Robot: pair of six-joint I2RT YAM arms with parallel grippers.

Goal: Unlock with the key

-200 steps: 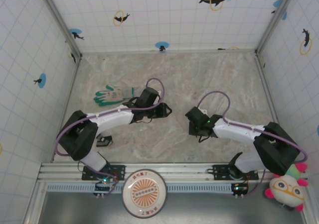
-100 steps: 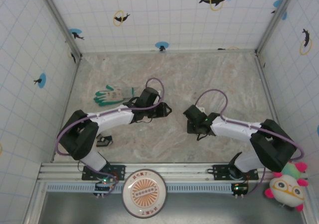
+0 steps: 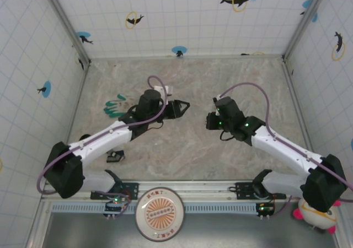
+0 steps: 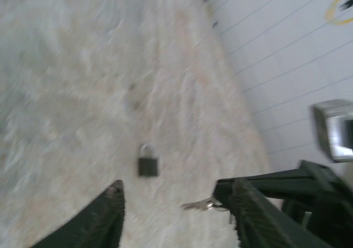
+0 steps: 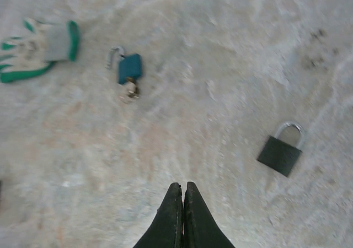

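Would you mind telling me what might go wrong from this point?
The keys are held at the tips of the closed right claw, so a bump could nudge them away. The dark padlock lies loose while the left claw is open and empty, so it may slide. A blue padlock could be mistaken for it.

Dark padlock on marble tabletop, keys nr one jaw, jaws apart, tiled wall R

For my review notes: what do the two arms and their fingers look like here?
Both the left arm and right arm have white links, black joints and a looping purple cable. The fingers are black and tapered.
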